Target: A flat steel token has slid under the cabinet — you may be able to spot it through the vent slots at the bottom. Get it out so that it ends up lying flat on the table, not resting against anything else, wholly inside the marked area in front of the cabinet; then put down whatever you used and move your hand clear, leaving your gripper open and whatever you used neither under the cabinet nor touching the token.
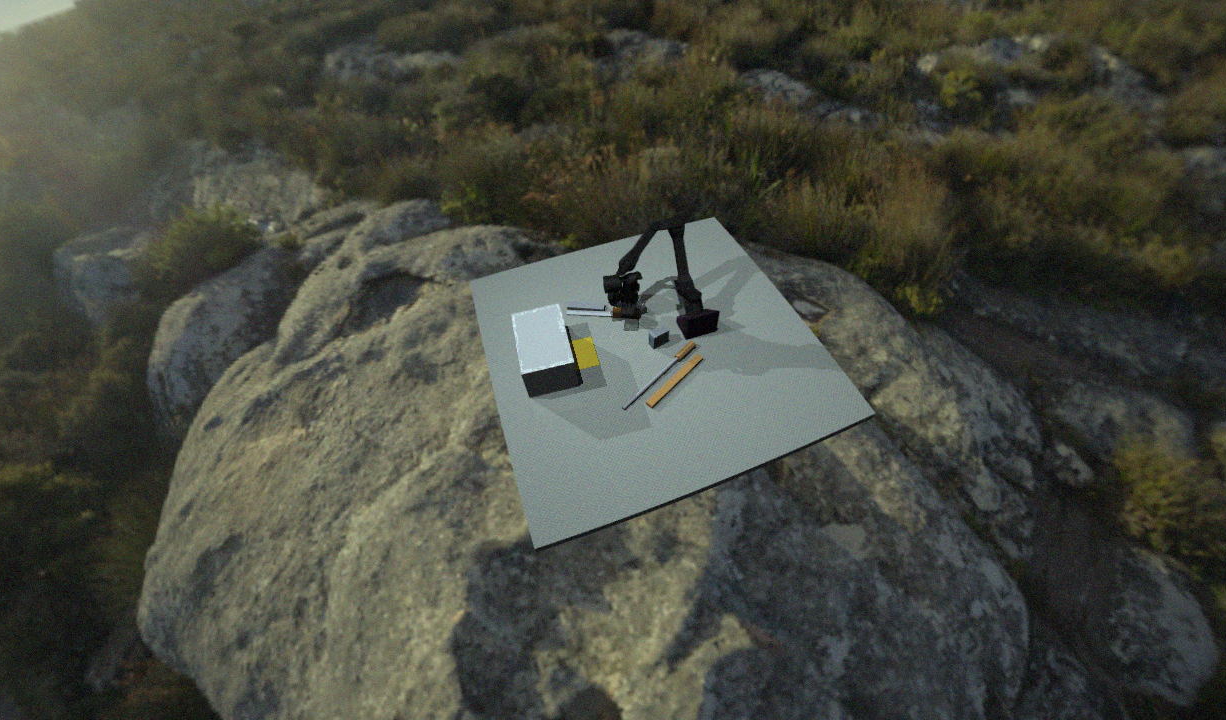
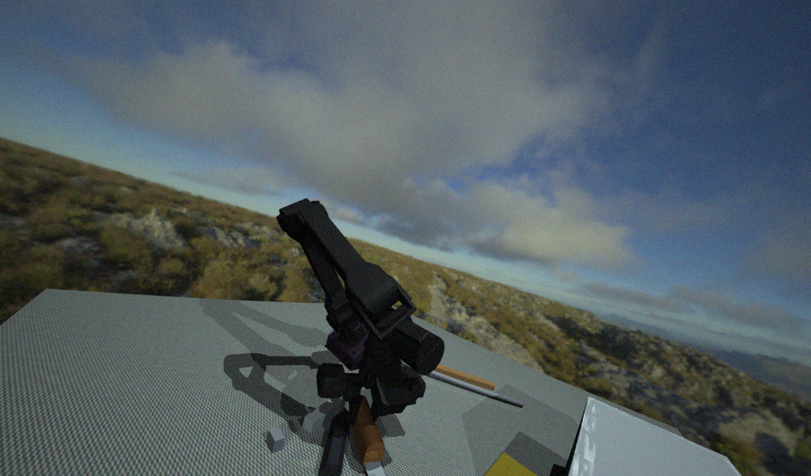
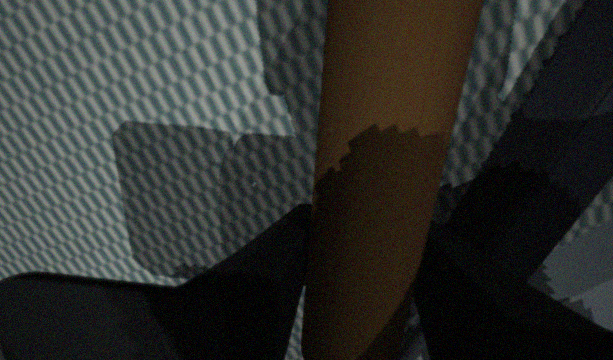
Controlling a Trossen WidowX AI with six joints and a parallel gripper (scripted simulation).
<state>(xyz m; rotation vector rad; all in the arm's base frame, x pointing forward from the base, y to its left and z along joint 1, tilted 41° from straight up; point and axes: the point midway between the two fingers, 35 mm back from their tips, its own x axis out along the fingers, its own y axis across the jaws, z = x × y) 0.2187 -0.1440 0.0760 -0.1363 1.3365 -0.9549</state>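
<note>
My gripper [image 1: 624, 309] [image 2: 354, 427] [image 3: 359, 222] is shut on the brown handle [image 2: 366, 439] [image 3: 386, 150] of a tool and holds it low over the table. The tool's pale blade [image 1: 590, 312] points left, toward the far end of the cabinet [image 1: 544, 347] [image 2: 624, 443]. The cabinet is a dark box with a white top. The yellow marked area [image 1: 586, 352] [image 2: 506, 466] lies on the table along the cabinet's right side, partly in shadow. The steel token shows in no view.
A small grey cube [image 1: 658, 337] [image 2: 274, 439] sits near the arm's base [image 1: 698, 322]. A wooden stick [image 1: 673, 381] [image 2: 464, 377] and a thin dark rod with a wooden handle [image 1: 655, 378] [image 2: 476, 389] lie side by side on the grey table [image 1: 733, 420].
</note>
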